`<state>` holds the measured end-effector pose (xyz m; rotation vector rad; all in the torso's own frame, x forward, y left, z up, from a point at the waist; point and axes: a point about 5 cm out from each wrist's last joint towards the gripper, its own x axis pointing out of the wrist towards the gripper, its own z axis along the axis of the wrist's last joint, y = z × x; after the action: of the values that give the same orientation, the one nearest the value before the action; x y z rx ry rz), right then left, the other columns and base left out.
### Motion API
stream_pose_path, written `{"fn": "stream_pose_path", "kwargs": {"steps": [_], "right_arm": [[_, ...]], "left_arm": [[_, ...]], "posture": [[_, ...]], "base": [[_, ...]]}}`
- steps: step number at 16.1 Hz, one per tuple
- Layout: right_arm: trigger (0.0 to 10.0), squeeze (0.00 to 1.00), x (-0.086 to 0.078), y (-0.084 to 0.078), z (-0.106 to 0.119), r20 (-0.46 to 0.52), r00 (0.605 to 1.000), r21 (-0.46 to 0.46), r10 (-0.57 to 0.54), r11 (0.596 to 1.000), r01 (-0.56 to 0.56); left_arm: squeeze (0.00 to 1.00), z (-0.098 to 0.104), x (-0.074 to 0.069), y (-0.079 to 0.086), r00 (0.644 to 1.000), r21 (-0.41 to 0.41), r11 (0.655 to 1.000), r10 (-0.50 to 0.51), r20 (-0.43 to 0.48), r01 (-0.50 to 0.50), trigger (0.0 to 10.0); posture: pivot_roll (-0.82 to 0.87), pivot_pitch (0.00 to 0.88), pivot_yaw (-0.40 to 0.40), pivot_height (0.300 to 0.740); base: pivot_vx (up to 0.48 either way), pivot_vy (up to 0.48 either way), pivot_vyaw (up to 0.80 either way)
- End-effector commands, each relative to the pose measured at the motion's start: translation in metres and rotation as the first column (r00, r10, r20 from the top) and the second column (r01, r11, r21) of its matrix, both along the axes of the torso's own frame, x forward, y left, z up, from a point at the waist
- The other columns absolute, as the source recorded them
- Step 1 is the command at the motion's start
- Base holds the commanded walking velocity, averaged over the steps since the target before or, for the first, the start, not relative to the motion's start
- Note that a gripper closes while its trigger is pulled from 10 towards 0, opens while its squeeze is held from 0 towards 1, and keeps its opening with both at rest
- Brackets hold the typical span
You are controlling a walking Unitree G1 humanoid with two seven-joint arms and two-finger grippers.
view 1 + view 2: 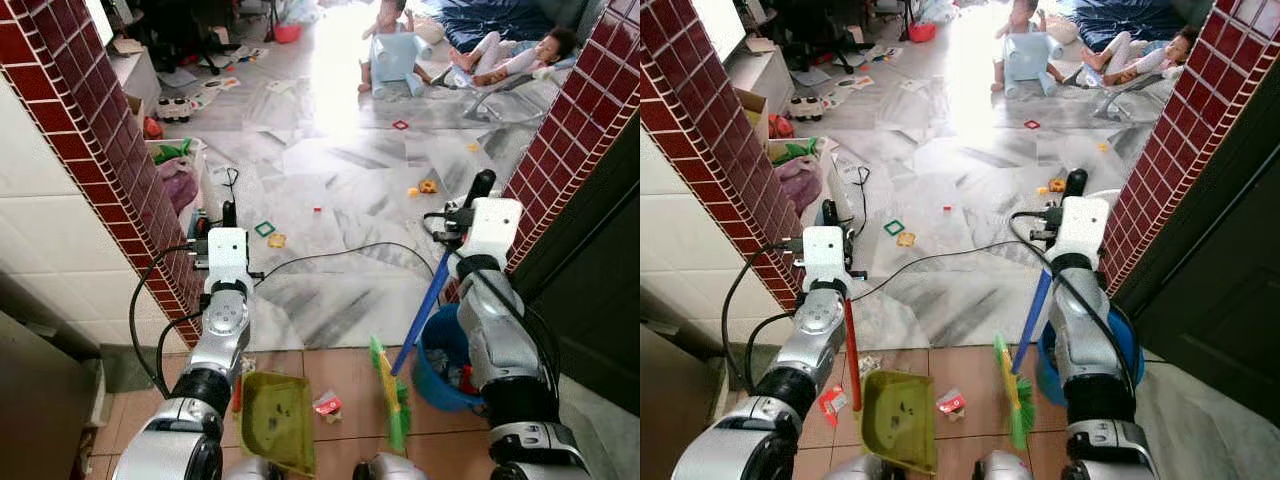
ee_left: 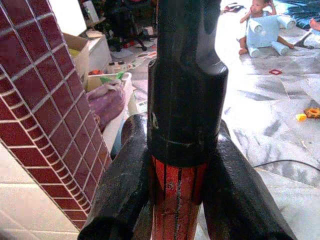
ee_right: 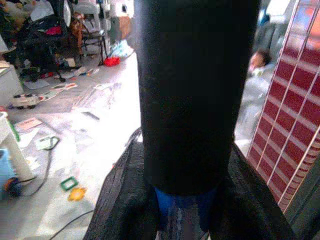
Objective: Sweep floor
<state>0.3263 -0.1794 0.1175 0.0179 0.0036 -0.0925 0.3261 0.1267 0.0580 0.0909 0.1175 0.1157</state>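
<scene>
Terracotta tiles lie underfoot at a doorway onto littered marble. I have the left gripper [image 2: 175, 200] clamped on the red dustpan handle [image 1: 851, 350], pan [image 1: 900, 420] grounded below; right gripper [image 3: 185, 210] clamps the blue broom handle [image 1: 420, 315], bristles [image 1: 395, 400] beside a red wrapper [image 1: 327, 405], ready to sweep it panward.

Both head eyes look down over the same marble floor [image 1: 330, 190]; each wrist camera peers closely along its handle.
</scene>
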Motion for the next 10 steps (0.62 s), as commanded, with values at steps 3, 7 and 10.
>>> {"fn": "stream_pose_path", "kwargs": {"steps": [3, 7, 10], "right_arm": [[10.0, 0.00, 0.012, 0.015, 0.029, 0.045, 0.996, 0.142, 0.080, 0.986, -0.086], [10.0, 0.00, 0.025, 0.018, 0.063, 0.062, 0.991, 0.216, 0.121, 0.967, -0.132], [10.0, 0.00, 0.031, 0.025, 0.087, 0.074, 0.986, 0.369, 0.146, 0.915, -0.163]], "left_arm": [[0.00, -0.006, 0.000, -0.006, 0.999, -0.008, 1.000, -0.020, -0.037, 0.020, 10.0], [0.00, -0.009, 0.002, -0.015, 0.996, -0.015, 0.998, -0.060, -0.064, 0.059, 10.0], [0.00, -0.013, 0.001, -0.024, 0.989, -0.054, 0.993, -0.107, -0.097, 0.102, 10.0]], "posture": [[-0.18, 0.000, 0.014, 0.740], [-0.20, 0.000, 0.027, 0.740], [-0.21, 0.000, 0.041, 0.740]], "base": [[0.000, 0.000, 0.00], [0.000, 0.000, 0.00], [0.000, 0.000, 0.00]]}}
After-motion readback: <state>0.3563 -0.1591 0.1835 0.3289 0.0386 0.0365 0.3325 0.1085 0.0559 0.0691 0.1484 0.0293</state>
